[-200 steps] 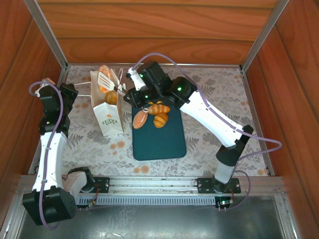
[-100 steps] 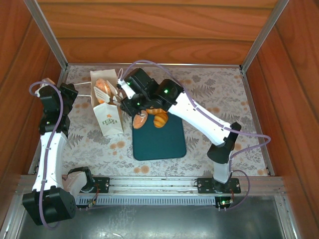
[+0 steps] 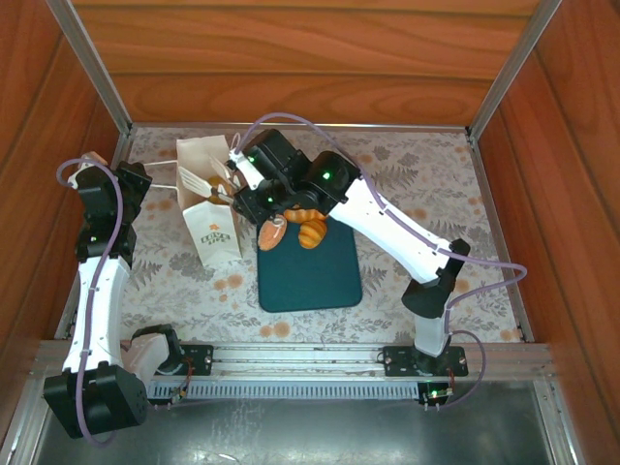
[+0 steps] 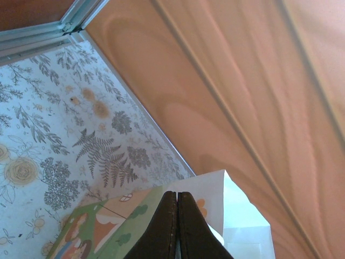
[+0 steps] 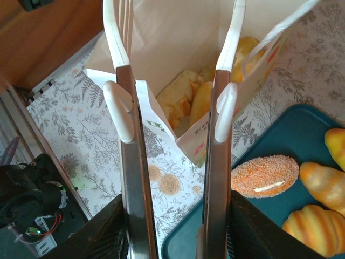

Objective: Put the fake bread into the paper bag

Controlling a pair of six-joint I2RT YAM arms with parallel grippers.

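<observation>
The white paper bag (image 3: 217, 231) stands upright, left of the teal tray (image 3: 310, 279). My left gripper (image 3: 153, 184) is shut to the left of the paper bag; its dark fingers (image 4: 186, 226) are pressed together there. My right gripper (image 3: 245, 201) carries long metal tongs with white tips and hangs open over the bag's mouth (image 5: 178, 43). Nothing is between the tongs (image 5: 173, 54). Golden fake bread pieces (image 5: 180, 97) lie inside the bag. On the tray rest a crumbed orange roll (image 5: 264, 175) and striped loaves (image 5: 315, 229); from above they are bread pieces (image 3: 312, 232).
The tray (image 5: 280, 127) lies just right of the bag on the flower-print tablecloth (image 3: 426, 184). Wooden walls (image 3: 310, 68) close in the back and both sides. The right arm (image 3: 387, 218) reaches across the tray's far end.
My right gripper has moved left and down over the bag's mouth and opened wider. The bread it held between the tongs has dropped into the bag. The left arm has not moved.
</observation>
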